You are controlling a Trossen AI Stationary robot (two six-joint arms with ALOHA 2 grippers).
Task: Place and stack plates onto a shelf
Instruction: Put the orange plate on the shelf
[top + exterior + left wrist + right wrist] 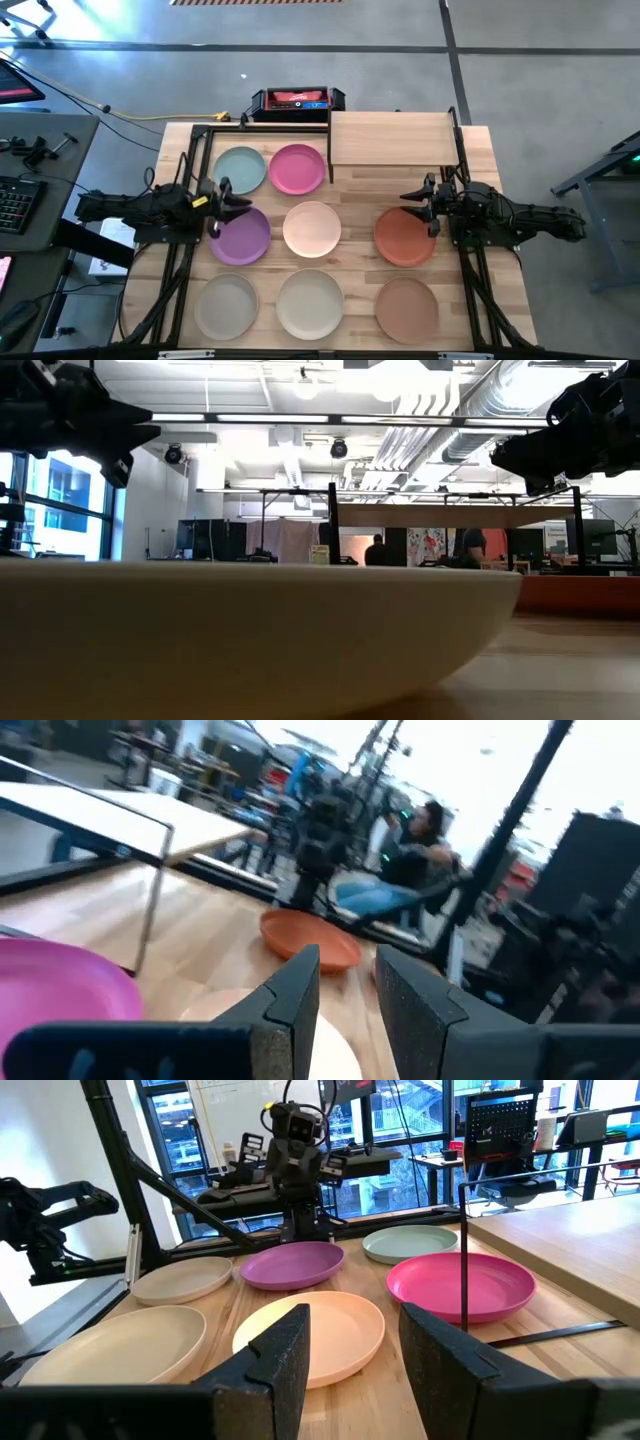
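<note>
While both pincers, left [222,200] and right [428,203], hang open and empty, your plates [313,228] crowd mid-frame; the shelf [390,138] sits upper right. Grabbing one could nudge neighbours.

Low view: a round shallow cream matte plate [250,635] filled the foreground, resting on the light wooden tabletop [560,680]; behind it stood a raised light-wood shelf board [450,516] on thin black metal legs; a terracotta plate's rim [580,594] showed at right; dark arms hung at both upper corners; two people stood beyond in the room.
</note>
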